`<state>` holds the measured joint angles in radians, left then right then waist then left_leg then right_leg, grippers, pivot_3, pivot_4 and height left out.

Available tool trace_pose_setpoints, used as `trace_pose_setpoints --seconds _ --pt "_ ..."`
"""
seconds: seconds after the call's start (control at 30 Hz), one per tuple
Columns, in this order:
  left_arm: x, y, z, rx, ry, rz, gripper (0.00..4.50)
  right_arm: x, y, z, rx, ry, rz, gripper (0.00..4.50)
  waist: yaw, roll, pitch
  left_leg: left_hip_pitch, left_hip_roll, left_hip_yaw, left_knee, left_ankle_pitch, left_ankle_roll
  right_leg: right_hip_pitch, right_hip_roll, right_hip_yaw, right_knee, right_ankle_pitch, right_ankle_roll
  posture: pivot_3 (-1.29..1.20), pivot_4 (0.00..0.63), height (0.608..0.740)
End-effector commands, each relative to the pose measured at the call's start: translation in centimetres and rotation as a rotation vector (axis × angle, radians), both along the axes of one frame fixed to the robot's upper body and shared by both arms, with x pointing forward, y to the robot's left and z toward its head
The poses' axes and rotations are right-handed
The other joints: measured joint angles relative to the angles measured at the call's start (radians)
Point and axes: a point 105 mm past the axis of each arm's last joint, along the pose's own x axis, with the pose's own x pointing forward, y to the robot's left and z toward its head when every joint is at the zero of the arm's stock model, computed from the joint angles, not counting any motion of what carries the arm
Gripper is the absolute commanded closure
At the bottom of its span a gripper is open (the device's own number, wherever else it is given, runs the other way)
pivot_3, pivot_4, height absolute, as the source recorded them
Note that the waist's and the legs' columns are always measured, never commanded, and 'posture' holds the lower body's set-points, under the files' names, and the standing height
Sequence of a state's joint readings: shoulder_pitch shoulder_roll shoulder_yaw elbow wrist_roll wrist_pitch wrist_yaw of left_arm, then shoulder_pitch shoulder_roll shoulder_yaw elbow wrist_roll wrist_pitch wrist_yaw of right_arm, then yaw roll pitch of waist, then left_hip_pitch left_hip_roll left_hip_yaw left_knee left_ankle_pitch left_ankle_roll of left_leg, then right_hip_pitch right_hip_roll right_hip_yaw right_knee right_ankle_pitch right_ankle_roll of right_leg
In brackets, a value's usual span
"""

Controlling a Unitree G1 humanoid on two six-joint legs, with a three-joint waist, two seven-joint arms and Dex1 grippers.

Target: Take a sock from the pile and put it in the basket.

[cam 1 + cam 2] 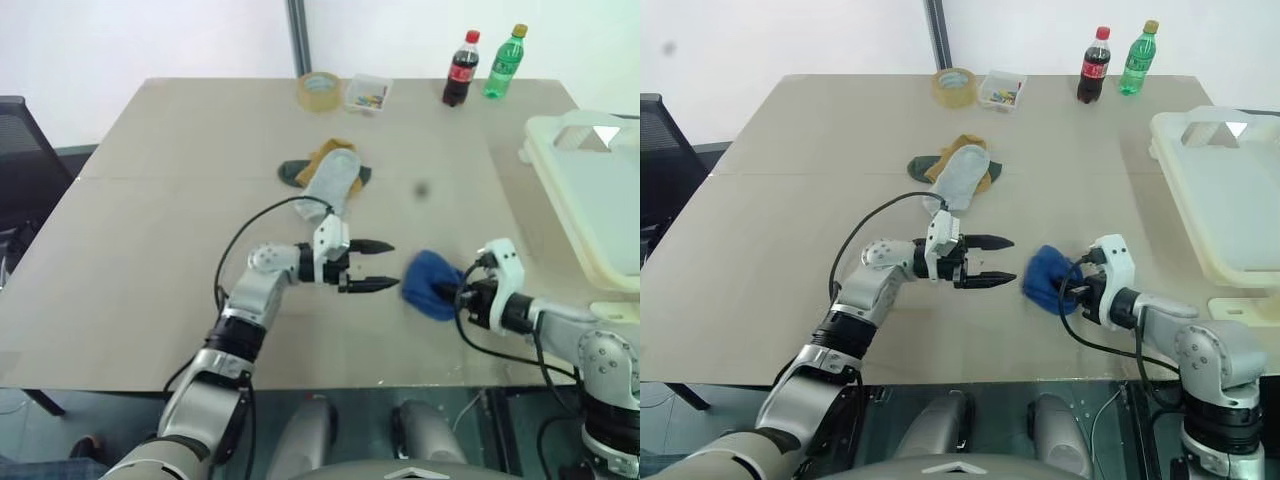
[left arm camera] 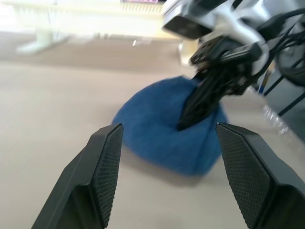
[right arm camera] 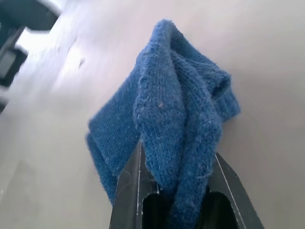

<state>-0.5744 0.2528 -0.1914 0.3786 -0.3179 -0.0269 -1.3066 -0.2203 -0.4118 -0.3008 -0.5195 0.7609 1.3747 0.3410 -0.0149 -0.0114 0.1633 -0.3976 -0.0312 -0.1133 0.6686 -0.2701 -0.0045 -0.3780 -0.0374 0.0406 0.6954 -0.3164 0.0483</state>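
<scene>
One blue sock (image 1: 1048, 279) is pinched between the closed fingers of the right gripper (image 1: 1072, 290), bunched just off the tabletop (image 1: 790, 200). The left gripper (image 1: 1000, 261) points at it from just beside, its two fingers spread apart and empty. Beyond the left gripper lies the pile (image 1: 958, 170): a grey, a mustard and a dark green sock. One basket (image 1: 1225, 195) sits beyond the right gripper, to its right. The right wrist view shows the sock's knit folds squeezed between the fingers; the left wrist view shows it from the opposite side.
</scene>
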Motion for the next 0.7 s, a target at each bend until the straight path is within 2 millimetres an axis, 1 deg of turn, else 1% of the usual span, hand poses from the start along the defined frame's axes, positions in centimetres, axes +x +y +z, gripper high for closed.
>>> trace_pose_setpoints --seconds 0.03,0.1,0.23,0.3,0.4,0.5,0.57,0.7 --pt "0.2 0.3 0.9 -0.071 -0.026 0.013 1.18 0.1 -1.5 3.3 -0.032 -0.097 -0.016 4.50 0.000 0.000 0.000 0.000 0.000 0.000 0.000 0.000 0.000 0.000 0.000 0.000 0.000 0.000 0.000 0.00 0.150 0.740" --pt "0.2 0.2 1.3 -0.106 -0.037 0.012 1.18 0.4 -2.8 4.8 -0.052 -0.130 -0.043 4.50 0.000 0.002 0.001 0.000 0.000 0.000 0.000 0.000 0.000 0.000 0.001 0.000 0.000 0.000 0.000 0.00 0.150 0.740" --pt "0.1 0.0 1.8 -0.155 -0.057 0.009 1.18 0.7 -6.0 8.8 -0.082 -0.209 -0.106 4.50 0.001 0.003 0.002 0.000 0.000 0.001 0.000 0.000 0.000 0.000 0.000 0.000 0.000 0.000 0.000 0.00 0.150 0.740" --pt "0.2 -0.1 2.2 -0.192 -0.059 0.018 1.18 0.7 -7.5 10.1 -0.089 -0.227 -0.137 4.50 0.003 0.003 0.002 0.000 0.000 0.000 0.000 0.000 0.000 0.000 0.000 0.000 0.000 0.000 0.000 0.00 0.150 0.740" --pt "0.2 -0.2 2.8 -0.243 -0.072 0.030 1.18 0.6 -10.7 11.9 -0.106 -0.243 -0.218 4.50 0.003 0.003 0.002 -0.001 0.000 0.001 0.000 0.000 0.000 0.000 0.000 0.000 -0.001 0.000 0.000 0.00 0.150 0.740" --pt "0.3 -0.2 3.5 -0.294 -0.087 0.040 1.18 0.6 -14.0 14.2 -0.104 -0.283 -0.318 4.50 0.001 0.003 0.002 -0.001 0.000 0.003 0.000 0.000 0.001 0.000 0.000 0.001 -0.001 0.000 0.000 0.00 0.150 0.740" --pt "0.3 -0.3 3.8 -0.317 -0.092 0.041 1.18 0.6 -16.4 15.3 -0.101 -0.294 -0.402 4.50 0.002 0.004 0.002 -0.001 0.000 0.006 0.000 0.000 0.002 0.000 0.000 0.003 0.000 0.000 0.000 0.00 0.150 0.740" --pt "0.3 -0.4 4.0 -0.334 -0.088 0.046 1.18 0.4 -20.9 15.6 -0.138 -0.272 -0.541 4.50 0.002 0.004 0.002 0.000 0.001 0.006 0.000 0.000 0.002 0.000 0.000 0.003 0.000 0.000 0.000 0.00 0.150 0.740"
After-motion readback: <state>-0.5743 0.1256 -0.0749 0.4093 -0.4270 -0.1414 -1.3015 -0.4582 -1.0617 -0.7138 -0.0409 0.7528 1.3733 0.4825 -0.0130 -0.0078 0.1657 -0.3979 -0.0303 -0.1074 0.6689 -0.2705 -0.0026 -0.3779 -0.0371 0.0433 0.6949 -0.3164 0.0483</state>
